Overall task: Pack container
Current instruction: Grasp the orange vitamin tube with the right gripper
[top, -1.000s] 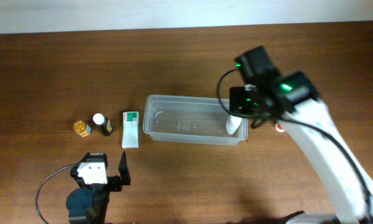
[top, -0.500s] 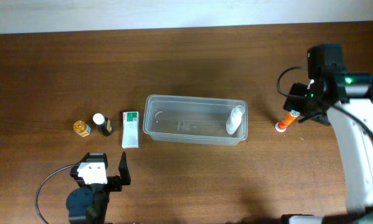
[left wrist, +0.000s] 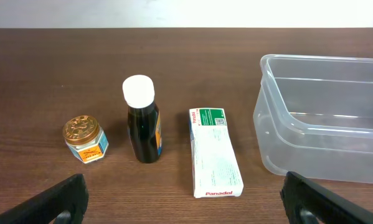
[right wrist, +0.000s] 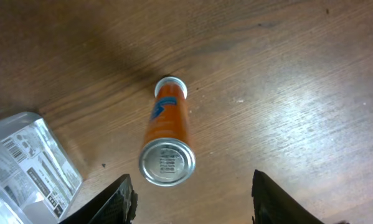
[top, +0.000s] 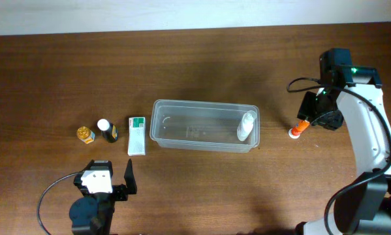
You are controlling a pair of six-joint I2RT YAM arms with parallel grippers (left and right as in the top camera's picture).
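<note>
The clear plastic container [top: 202,103] lies at mid table, and a small white bottle [top: 246,126] lies inside at its right end. An orange tube with a white cap [top: 297,128] stands on the table to its right. My right gripper [top: 310,113] hovers over the tube, open and empty. In the right wrist view the tube [right wrist: 167,134] stands between and ahead of the open fingers [right wrist: 192,205]. My left gripper [top: 108,176] is open and empty near the front edge, below a white and green Panadol box [top: 137,135].
A dark bottle with a white cap [top: 106,130] and a small gold-lidded jar [top: 85,135] stand left of the box. The left wrist view shows the jar [left wrist: 84,138], bottle [left wrist: 142,121], box [left wrist: 214,151] and the container's left end [left wrist: 270,118].
My right gripper has left the container's right end, where the white bottle now lies, and moved right to hover over the orange tube. The left arm has not moved.
</note>
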